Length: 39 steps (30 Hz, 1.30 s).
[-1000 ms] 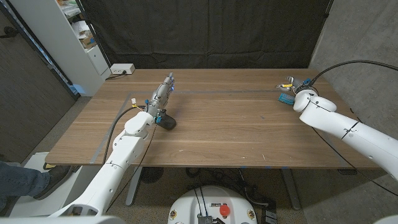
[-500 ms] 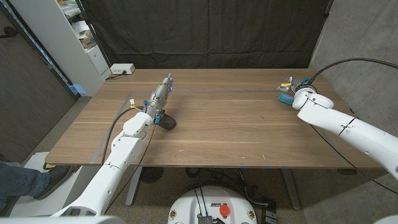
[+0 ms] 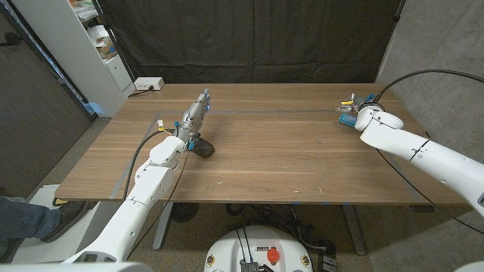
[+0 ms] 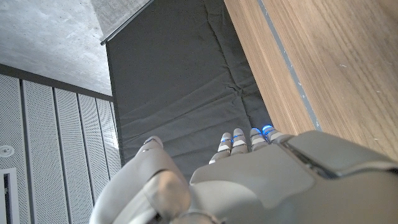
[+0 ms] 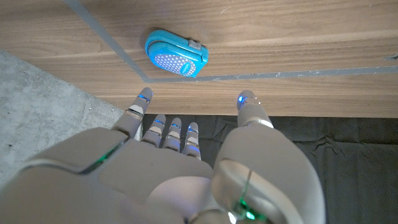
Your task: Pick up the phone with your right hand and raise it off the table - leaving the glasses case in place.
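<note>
The wooden tabletop runs wide and bare across its middle and near edge, so most of the open room lies between the two arms; a thin taped line runs along its far side. Two hands are in sight. The left hand stands just left of the middle, fingers straight and together, holding nothing, with one dark object on the wood just beside its wrist — too shadowed to name. The right hand sits at the far right corner, close to the edge; in the right wrist view its fingers are spread and empty, reaching toward one small blue oval case with a dotted face, not touching it. In the head view that blue case is in sight just left of the right wrist.
</note>
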### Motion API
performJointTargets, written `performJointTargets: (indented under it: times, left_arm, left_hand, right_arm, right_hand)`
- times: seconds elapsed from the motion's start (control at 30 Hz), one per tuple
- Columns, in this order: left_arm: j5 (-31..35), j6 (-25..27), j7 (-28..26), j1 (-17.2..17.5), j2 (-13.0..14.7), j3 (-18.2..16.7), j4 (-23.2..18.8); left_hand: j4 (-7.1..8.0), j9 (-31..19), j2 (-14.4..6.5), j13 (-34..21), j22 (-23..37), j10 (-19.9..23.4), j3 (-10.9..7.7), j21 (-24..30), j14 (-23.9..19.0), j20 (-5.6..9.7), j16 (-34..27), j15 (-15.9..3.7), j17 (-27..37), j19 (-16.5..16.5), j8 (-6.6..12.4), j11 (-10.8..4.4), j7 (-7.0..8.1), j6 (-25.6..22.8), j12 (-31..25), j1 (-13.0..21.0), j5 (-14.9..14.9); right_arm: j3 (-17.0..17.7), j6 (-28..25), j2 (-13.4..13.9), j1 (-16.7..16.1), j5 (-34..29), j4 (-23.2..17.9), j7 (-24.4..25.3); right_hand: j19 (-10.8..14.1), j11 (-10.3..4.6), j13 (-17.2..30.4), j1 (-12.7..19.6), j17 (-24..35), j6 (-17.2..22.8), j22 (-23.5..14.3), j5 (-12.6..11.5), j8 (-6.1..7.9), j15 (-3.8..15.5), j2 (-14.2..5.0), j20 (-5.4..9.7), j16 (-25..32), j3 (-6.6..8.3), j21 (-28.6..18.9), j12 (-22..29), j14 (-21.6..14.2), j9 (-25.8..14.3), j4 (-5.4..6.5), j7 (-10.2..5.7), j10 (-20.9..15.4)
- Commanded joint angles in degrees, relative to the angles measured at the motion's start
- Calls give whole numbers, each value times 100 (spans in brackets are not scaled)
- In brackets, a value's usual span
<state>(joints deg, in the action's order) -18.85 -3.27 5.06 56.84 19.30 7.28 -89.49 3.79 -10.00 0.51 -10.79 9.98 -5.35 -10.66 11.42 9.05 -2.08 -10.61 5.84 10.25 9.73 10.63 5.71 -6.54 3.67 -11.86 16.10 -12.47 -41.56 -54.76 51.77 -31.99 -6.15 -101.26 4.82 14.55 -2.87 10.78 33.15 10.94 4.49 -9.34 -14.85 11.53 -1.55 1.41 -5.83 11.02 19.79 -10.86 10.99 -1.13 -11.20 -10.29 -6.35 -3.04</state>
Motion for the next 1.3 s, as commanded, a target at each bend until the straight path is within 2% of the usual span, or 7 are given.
performJointTargets:
  times: [0.03, 0.17, 0.3, 0.47, 0.8, 0.97, 1.3]
  left_arm:
    - [31, 44, -52, 28, 1, 27, -65]
    - [48, 59, -67, 50, 12, 34, -99]
    - [55, 64, -72, 54, 23, 32, -112]
    - [49, 56, -77, 49, 29, 20, -135]
    - [54, 67, -70, 11, 28, 36, -94]
    - [58, 71, -57, -2, 27, 42, -58]
    - [74, 68, -73, 3, 19, 37, -13]
  left_hand:
    - [-43, -32, -49, -27, 28, 13, -10, -13, 44, -48, -8, 8, 23, 37, 32, 1, -6, -59, -22, 9, 2]
    - [-45, -32, -50, -28, 28, 16, -7, -12, 46, -48, -8, 10, 23, 36, 33, 1, -8, -64, -24, 8, 4]
    - [-46, -32, -52, -28, 28, 15, -6, -13, 46, -51, -9, 9, 24, 39, 35, -3, -2, -70, -24, 8, 6]
    - [-47, -32, -54, -28, 28, 11, -4, -12, 49, -51, -8, 8, 24, 38, 34, -1, -7, -70, -22, 7, 7]
    - [-50, -32, -59, -28, 29, 7, 1, -17, 49, -72, -10, 11, 25, 50, 36, -1, -4, -80, -20, 6, 12]
    - [-52, -32, -61, -28, 29, 10, 4, -19, 58, -82, -8, 16, 25, 58, 35, 9, -4, -81, -22, 5, 14]
    - [-55, -32, -65, -29, 30, 10, 9, -23, 64, -99, -8, 21, 26, 71, 34, 7, 1, -84, -22, 3, 18]
  right_arm:
    - [-126, -96, 29, 141, 11, 92, -191]
    - [-202, -149, 34, 222, -6, 141, -286]
    - [-245, -171, 44, 276, -2, 172, -363]
    - [-417, -274, 42, 474, -37, 251, -606]
    - [-731, -391, -36, 888, -110, 477, -1035]
    - [-837, -420, -97, 1037, -131, 623, -1169]
    - [-936, -383, -237, 1189, -99, 924, -1289]
  right_hand:
    - [42, -35, 23, 100, 5, -72, -11, -52, -25, -66, 28, -52, 18, 36, -12, -24, -7, -19, -28, -15, 55]
    - [56, -37, 23, 152, 6, -70, -11, -67, -18, -90, 65, -83, 19, 39, -10, -25, -3, -20, -27, -20, 71]
    - [136, -52, 25, 297, 9, -48, -12, -109, 2, -90, 134, -257, 23, 59, -23, -26, 5, -23, -21, -47, 114]
    - [233, -46, 26, 420, 10, -30, -14, -142, 14, -102, 175, -339, 26, 81, -42, -31, 14, -25, -17, -66, 163]
    - [276, -34, 26, 527, 12, -70, -14, -170, 2, -168, 217, -377, 24, 98, -38, -36, 33, -27, -8, -78, 220]
    - [311, -18, 27, 586, 12, -13, -15, -184, 26, -175, 256, -387, 47, 99, -36, 16, -21, -29, 8, -68, 112]
    - [329, 11, 27, 642, 14, 11, -16, -198, 34, -153, 279, -375, 66, 106, -27, 53, -65, -32, 29, -72, 13]
